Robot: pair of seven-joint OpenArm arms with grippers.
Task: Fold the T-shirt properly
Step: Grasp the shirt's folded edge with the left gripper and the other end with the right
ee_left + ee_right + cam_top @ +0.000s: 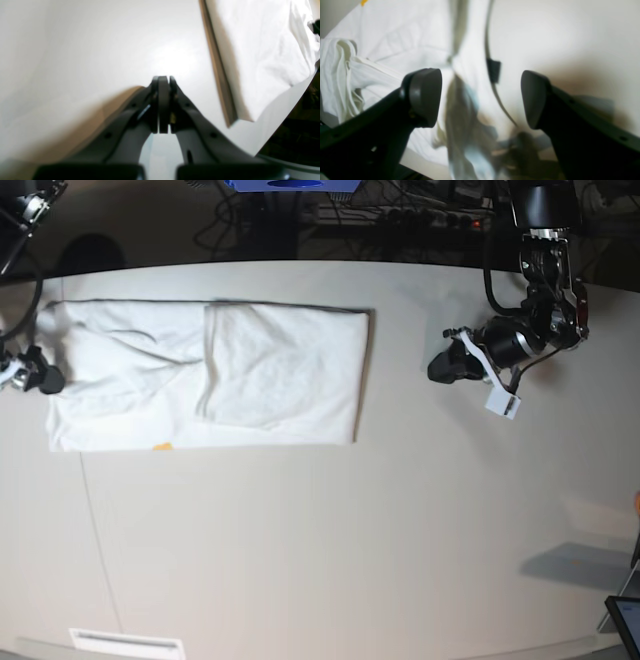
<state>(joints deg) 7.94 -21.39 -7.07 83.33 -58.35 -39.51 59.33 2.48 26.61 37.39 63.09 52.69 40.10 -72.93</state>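
The T-shirt [210,375] lies flat on the pale table [330,540] as a long white band, one end doubled back over its middle. At the T-shirt's far-end hem the right claw [481,98] hangs with jaws spread wide, gripping nothing. Well clear of its folded end, the left claw [163,100] rests pressed shut and empty.

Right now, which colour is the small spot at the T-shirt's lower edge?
Yellow-orange, on the white T-shirt; the base view shows it best.
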